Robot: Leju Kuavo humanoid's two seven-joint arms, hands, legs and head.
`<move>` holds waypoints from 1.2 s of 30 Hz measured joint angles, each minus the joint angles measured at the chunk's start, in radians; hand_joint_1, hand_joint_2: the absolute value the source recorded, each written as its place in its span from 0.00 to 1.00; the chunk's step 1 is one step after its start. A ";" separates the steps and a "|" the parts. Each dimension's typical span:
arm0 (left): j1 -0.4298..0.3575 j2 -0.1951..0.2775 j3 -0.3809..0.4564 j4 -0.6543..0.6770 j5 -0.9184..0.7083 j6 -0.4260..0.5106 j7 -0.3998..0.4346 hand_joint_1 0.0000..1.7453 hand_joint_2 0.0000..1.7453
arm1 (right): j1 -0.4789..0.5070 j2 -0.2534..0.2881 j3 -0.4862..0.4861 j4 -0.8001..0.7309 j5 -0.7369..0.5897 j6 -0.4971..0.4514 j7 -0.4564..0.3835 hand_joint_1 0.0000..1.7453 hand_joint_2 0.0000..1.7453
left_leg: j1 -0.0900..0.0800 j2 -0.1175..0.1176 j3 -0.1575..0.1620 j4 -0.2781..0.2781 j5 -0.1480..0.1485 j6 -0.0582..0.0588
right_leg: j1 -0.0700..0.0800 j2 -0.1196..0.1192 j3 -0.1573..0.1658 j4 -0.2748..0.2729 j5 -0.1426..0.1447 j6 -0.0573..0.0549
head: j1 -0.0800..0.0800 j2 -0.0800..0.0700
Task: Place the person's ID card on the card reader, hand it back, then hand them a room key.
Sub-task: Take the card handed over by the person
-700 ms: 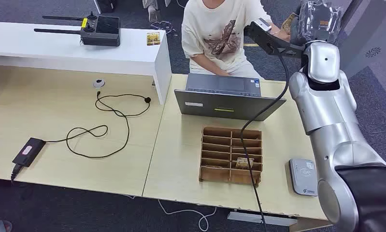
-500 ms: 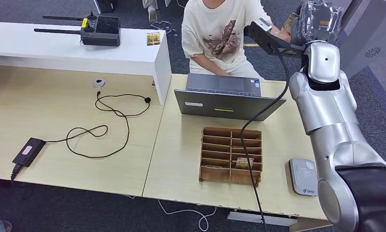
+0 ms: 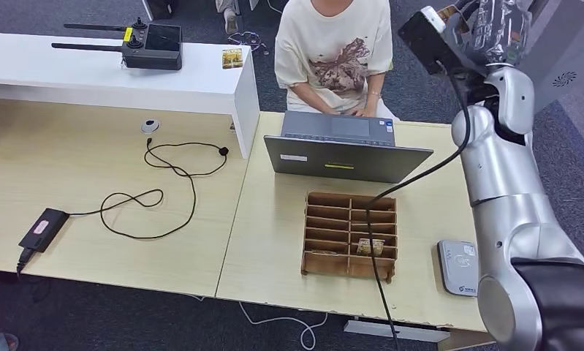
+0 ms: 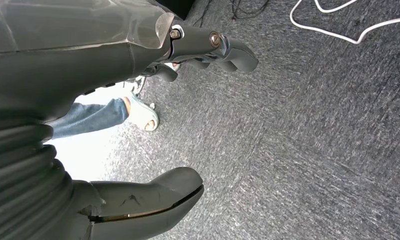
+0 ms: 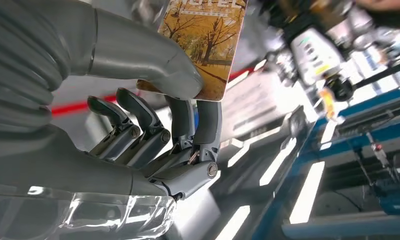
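Nearest me on the table [image 3: 274, 256], at about five o'clock in my head view, lies the grey card reader [image 3: 459, 268], bare on top. Just beside it toward nine o'clock stands the brown slotted card holder [image 3: 349, 234], with one card [image 3: 370, 247] in a near compartment and a black cable [image 3: 380, 241] draped across it. Beyond the holder, at about twelve o'clock from it, sits an open laptop [image 3: 343, 150], and a person in a cream printed shirt [image 3: 336, 51] has both hands in their lap. My right robot hand [image 5: 157, 100] is raised high at about one o'clock, past the table's far edge, and pinches a card with an autumn-tree picture [image 5: 208, 42] between thumb and fingers; I cannot tell whether it is the ID card or a room key. My left robot hand [image 4: 187, 110] hangs over grey carpet, fingers apart and holding nothing.
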 joint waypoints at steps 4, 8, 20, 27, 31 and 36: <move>0.001 0.000 0.000 0.000 0.000 0.000 0.001 0.00 1.00 | 0.035 -0.006 -0.066 -0.081 -0.168 0.095 -0.056 1.00 1.00 | 0.000 0.000 0.000 0.000 0.000 0.000 | 0.000 0.000 0.000 0.000 0.000 0.000 | 0.000 0.000; 0.001 0.000 0.000 0.000 0.000 0.000 0.002 0.00 1.00 | 0.054 -0.013 -0.098 -0.127 -0.235 0.147 -0.076 1.00 1.00 | 0.000 0.000 0.000 0.000 0.000 0.000 | 0.000 0.001 0.000 0.000 0.000 0.000 | 0.000 0.000; 0.003 0.001 0.000 0.000 0.000 0.008 0.007 0.00 1.00 | 0.118 -0.155 -0.153 -0.253 -0.705 0.606 -0.137 1.00 1.00 | 0.000 -0.002 -0.001 0.000 0.000 0.000 | 0.000 -0.002 0.000 -0.001 0.000 0.000 | 0.000 0.000; 0.005 0.002 0.000 0.000 0.000 0.014 0.011 0.00 1.00 | 0.182 -0.305 -0.196 -0.244 -0.966 0.791 -0.104 1.00 1.00 | -0.001 -0.006 -0.001 0.001 0.000 0.001 | -0.001 -0.006 0.000 -0.002 0.000 0.000 | 0.000 0.000; 0.008 0.002 0.000 0.000 0.000 0.018 0.016 0.00 1.00 | 0.262 -0.400 -0.228 -0.224 -1.047 0.857 -0.124 1.00 1.00 | -0.001 -0.007 -0.002 0.001 -0.001 0.002 | -0.001 -0.007 0.000 -0.002 0.000 0.001 | 0.000 0.000; 0.012 0.002 0.000 0.000 0.000 0.027 0.021 0.00 1.00 | 0.417 -0.489 -0.273 -0.226 -1.113 0.886 -0.156 1.00 1.00 | -0.001 -0.008 -0.002 0.001 -0.002 0.003 | -0.001 -0.008 0.000 -0.003 -0.001 0.002 | 0.000 0.000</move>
